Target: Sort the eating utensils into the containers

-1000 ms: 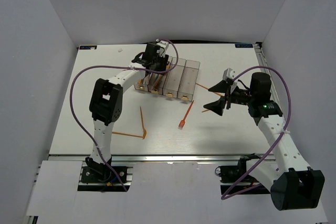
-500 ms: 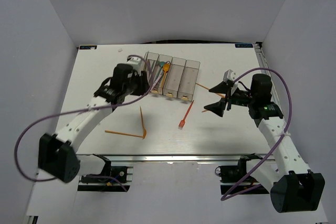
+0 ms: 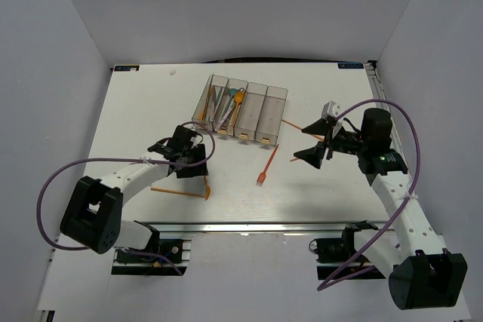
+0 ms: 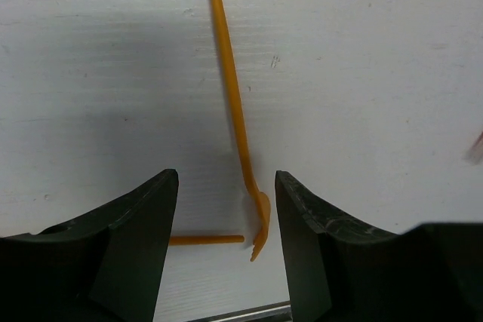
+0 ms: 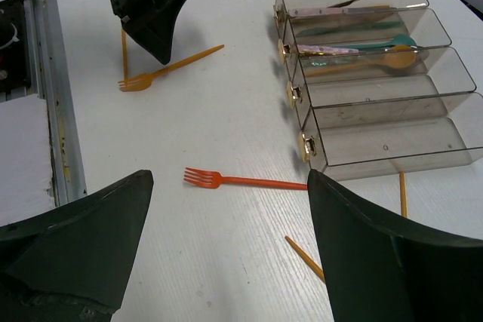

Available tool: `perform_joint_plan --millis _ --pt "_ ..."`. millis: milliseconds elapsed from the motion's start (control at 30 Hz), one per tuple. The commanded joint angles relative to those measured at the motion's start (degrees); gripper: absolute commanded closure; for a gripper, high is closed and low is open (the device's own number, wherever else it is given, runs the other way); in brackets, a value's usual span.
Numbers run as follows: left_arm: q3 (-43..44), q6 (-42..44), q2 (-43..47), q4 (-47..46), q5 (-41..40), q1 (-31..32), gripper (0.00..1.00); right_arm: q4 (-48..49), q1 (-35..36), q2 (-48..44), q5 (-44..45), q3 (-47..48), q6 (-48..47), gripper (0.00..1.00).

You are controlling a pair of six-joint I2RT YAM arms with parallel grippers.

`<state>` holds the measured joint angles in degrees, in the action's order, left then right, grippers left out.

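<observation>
several utensils (image 3: 237, 100) lie in the left bins of the containers (image 3: 273, 108) at far centre, while the left gripper (image 4: 225, 182), jaws apart and empty, straddles an orange fork (image 4: 232, 103) near-left, probably needing to lower and pinch it; right gripper (image 3: 308, 143) spread wide, empty.

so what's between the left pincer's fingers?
An orange fork lying on the table, head end in the gap; left wrist view shows it.
</observation>
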<state>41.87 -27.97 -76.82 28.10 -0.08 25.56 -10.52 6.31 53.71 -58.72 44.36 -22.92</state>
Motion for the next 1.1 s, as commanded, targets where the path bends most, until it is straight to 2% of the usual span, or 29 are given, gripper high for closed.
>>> perform_joint_plan --millis 0,167,433,733,833,867,900,967,1067 --pt "1.4 -1.9 -1.2 -2.5 0.0 -0.3 0.35 1.6 -0.4 -0.6 0.5 -0.5 0.5 0.11" --pt "2.8 -2.4 -5.8 -3.0 2.2 -0.3 0.36 1.7 -0.5 -0.8 0.5 -0.5 0.5 0.11" --pt "4.2 -1.7 -10.0 -2.8 2.7 0.1 0.53 1.5 -0.5 -1.4 0.6 -0.1 0.4 0.11" --pt "5.6 -0.6 -14.0 1.8 -8.1 4.3 0.66 1.3 -0.5 -2.0 0.2 0.0 0.4 0.11" --pt "6.2 -0.2 -14.8 2.4 -8.1 4.6 0.83 1.3 -0.5 -2.2 0.4 0.0 0.4 0.11" --pt "6.6 -0.4 -14.8 2.4 -7.8 4.6 0.92 1.4 -0.5 -2.3 0.4 0.0 0.4 0.11" --pt "6.6 -0.5 -14.8 2.4 -7.6 4.7 0.96 1.4 -0.5 -2.4 0.4 0.0 0.4 0.11" --pt "6.9 -0.5 -14.7 2.4 -7.3 5.4 1.00 1.3 -0.5 -2.4 0.6 0.0 0.4 0.10" --pt "7.2 -0.9 -13.7 2.4 -6.3 6.1 1.00 1.4 -0.6 -2.4 0.7 -0.1 0.4 0.11"
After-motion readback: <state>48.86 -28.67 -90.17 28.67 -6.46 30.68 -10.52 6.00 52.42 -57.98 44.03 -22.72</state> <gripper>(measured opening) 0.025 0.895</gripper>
